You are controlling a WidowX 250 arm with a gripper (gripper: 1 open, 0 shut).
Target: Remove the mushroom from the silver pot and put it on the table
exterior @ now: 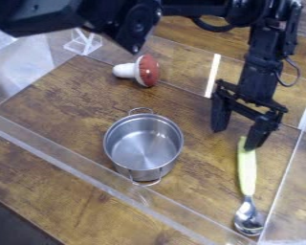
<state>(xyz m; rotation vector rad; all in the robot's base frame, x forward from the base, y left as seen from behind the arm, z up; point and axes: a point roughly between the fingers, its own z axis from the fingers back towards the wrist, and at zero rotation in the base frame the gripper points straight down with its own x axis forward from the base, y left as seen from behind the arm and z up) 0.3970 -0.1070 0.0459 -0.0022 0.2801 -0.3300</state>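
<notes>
- Mushroom point(139, 69): red cap, short white stem, lying on its side on the table point(66, 100) toward the far edge, left of centre. It is well apart from the pot and touches nothing else.
- Pot point(144, 144): silver, upright, near the middle of the tabletop toward the near edge. Its inside shows only bare metal; 1 loop handle faces the near edge.
- Gripper point(239, 132): black, pointing steeply down over the right part of the tabletop, its 2 fingers spread wide with nothing between them. It is near the upper end of the spoon's handle; whether it touches the wood cannot be told.
- Spoon point(248, 185): yellow-green handle, metal bowl at the near right corner, lying along the right edge.
- Clear walls point(66, 158) border the tabletop on the near and left sides.
- Judged stage: the mushroom is already out of the pot and on the wood, so the task appears complete, with only a clean retreat left.
- Doing it well: lift the open fingers straight up before any sideways travel, so that they do not clip the spoon handle just below or the clear wall on the right.
- Keep the fingers spread during the lift; closing now could catch the spoon.
- Keep any path clear of the mushroom; lying on its rounded cap, it would likely roll at a light nudge.
</notes>
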